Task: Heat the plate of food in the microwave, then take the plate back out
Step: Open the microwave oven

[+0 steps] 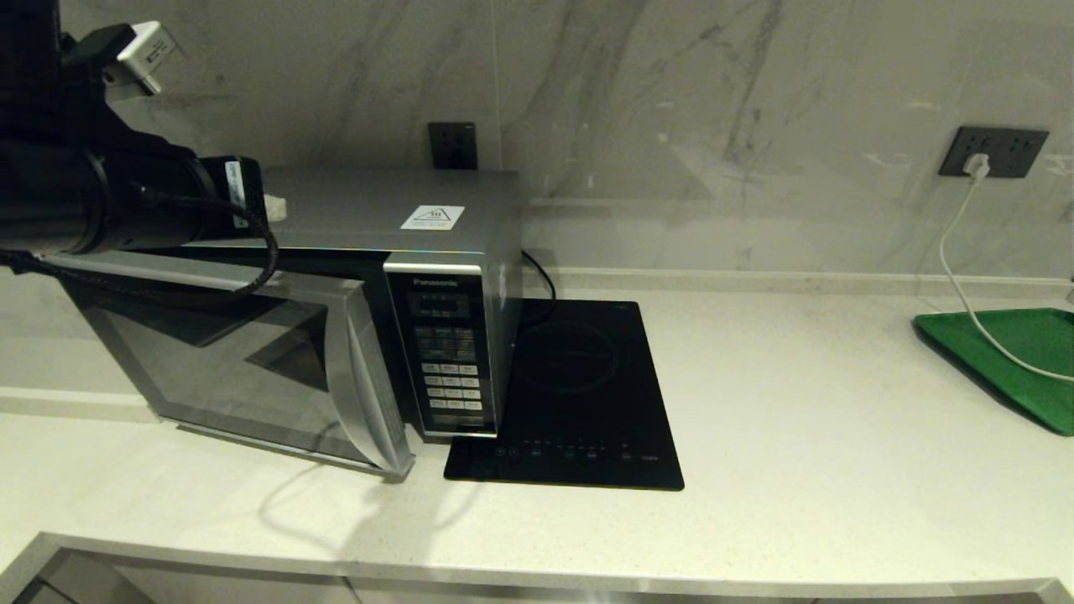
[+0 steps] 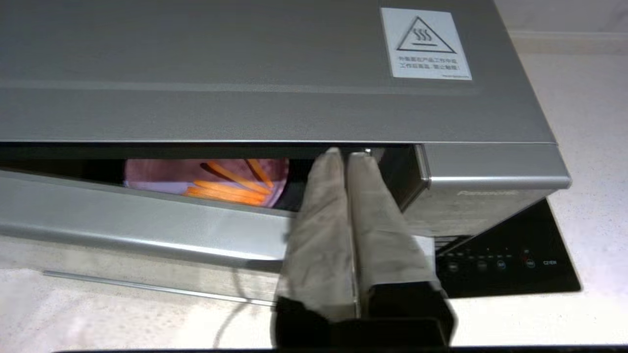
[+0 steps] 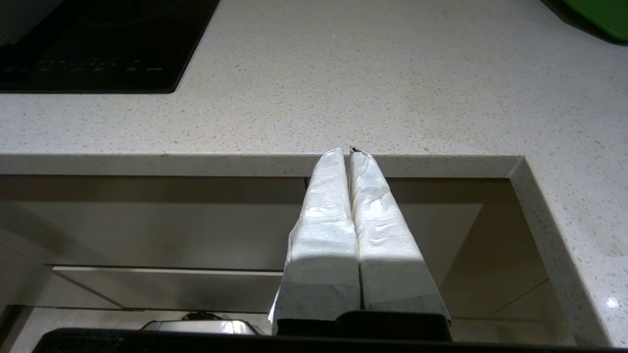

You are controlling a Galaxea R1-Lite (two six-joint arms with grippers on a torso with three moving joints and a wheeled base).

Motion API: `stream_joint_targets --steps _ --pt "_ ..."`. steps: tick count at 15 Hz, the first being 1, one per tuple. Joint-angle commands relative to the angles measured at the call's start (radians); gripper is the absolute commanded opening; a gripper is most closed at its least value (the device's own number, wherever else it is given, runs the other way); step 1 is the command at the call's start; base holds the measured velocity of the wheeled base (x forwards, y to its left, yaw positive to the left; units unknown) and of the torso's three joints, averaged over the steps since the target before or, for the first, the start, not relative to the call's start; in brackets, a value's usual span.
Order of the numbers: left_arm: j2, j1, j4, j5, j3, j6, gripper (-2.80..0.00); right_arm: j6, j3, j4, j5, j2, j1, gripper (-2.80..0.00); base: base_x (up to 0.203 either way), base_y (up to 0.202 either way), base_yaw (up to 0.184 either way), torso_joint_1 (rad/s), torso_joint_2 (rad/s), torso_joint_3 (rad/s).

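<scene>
The silver microwave (image 1: 377, 210) stands at the left of the counter with its dark glass door (image 1: 252, 361) swung partly open. In the left wrist view the pale lilac plate of fries (image 2: 206, 179) shows through the gap above the door (image 2: 147, 220), inside the microwave (image 2: 245, 73). My left gripper (image 2: 346, 153) is shut with nothing between its fingers. Its tips sit above the microwave's front top edge, near the door's free edge and the keypad side. The head view shows only the left arm (image 1: 126, 201), above the door. My right gripper (image 3: 346, 151) is shut and empty, low before the counter's front edge.
A flat black cooktop (image 1: 579, 394) lies just right of the microwave. A green tray (image 1: 1015, 352) sits at the far right, with a white cable (image 1: 965, 277) running across it from a wall socket. Pale counter (image 1: 797, 419) spreads between them.
</scene>
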Motion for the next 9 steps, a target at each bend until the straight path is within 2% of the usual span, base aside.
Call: stream_joint_targets --steps 1,7,9 --pt "0.02 -0.006 0.003 0.0 -0.001 -0.001 -2.8 0.0 0.0 0.001 -0.001 0.0 0.0 -2.8 0.0 0.0 0.0 0.0 0.0 0.0" --pt "0.095 -0.005 0.006 0.011 0.0 -0.006 -2.8 0.0 0.0 0.001 0.0 0.0 0.0 -2.8 0.0 0.0 0.0 0.0 0.0 0.0" --pt "0.132 -0.006 0.003 0.041 0.003 -0.009 -2.8 0.0 0.0 0.001 0.0 0.0 0.0 -2.8 0.0 0.0 0.0 0.0 0.0 0.0"
